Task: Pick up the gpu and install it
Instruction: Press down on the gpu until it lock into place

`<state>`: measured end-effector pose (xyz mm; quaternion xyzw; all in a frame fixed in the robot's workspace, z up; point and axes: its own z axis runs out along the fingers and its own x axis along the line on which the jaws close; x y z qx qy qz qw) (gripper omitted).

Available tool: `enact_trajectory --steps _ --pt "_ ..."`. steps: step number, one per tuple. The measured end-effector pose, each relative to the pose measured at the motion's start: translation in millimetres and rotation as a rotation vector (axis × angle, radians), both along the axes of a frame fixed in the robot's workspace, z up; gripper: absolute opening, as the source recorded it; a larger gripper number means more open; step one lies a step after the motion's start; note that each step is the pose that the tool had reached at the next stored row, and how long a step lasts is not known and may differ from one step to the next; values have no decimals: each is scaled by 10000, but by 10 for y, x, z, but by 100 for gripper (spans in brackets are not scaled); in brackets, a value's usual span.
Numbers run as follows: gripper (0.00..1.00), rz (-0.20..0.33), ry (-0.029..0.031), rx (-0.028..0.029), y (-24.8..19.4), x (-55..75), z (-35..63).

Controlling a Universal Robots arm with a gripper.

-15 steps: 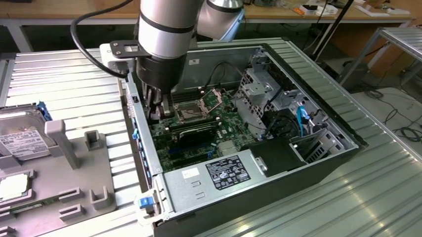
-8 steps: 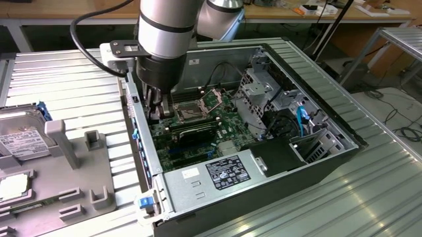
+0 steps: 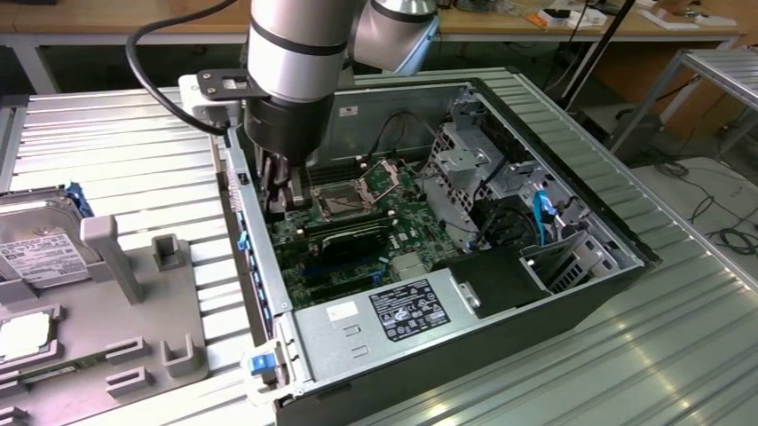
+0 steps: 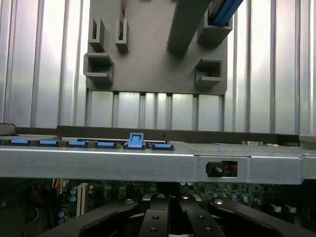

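**Exterior view.** The arm [image 3: 296, 53] reaches down into the open computer case [image 3: 569, 222], which lies on the ribbed metal surface [image 3: 663, 355]. The claw [image 3: 280, 191] sits low inside, close to the case wall on the exterior view's left and just beside the processor socket [image 3: 346, 202] on the motherboard [image 3: 391, 191]. The gpu cannot be made out here. It is a thin card and does not sit between the dark fingers. The hard drive [image 3: 35, 253] and the grey holder tray [image 3: 142, 293] lie outside the case, well apart from the claw.

- Hazard: the clearance to the wall and socket is tight. Sideways drift could scrape the board or knock the socket frame.

**Wrist view.** The claw [image 4: 170, 210] is clenched and its fingers [image 4: 154, 219] meet at the centre. No green board or silver bracket is discernible between them. Beyond lie the case edge [image 4: 148, 160], a row of blue latches [image 4: 136, 140] and board components [image 4: 79, 195].

- Hazard: once a card is held, a tilted approach could miss the slot, bend the contacts or catch the bracket on the case edge.
- Hazard: as nothing is held, pressing down would load the bare board.
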<state>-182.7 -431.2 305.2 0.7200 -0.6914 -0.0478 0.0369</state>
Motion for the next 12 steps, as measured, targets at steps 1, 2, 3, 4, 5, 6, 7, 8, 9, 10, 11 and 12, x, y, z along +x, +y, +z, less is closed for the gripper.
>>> enact_trajectory --steps 1,2,3,4,5,6,7,8,9,10,11,12 --pt "11 0 -1 -27 0 0 1" --pt "11 0 1 -58 0 0 4" --pt "11 0 2 -88 0 0 6" --pt "11 0 2 -119 0 0 7" --pt "11 1 1 -136 -1 0 6" --pt "11 0 2 -161 0 0 7" --pt "11 -1 4 -203 0 0 8" --pt "11 -1 4 -245 0 -1 8" --pt "11 1 4 -285 -1 0 7" --pt "11 1 4 -285 -1 0 7" --pt "11 0 5 -286 0 -1 8" --pt "11 0 5 -287 0 -1 8"
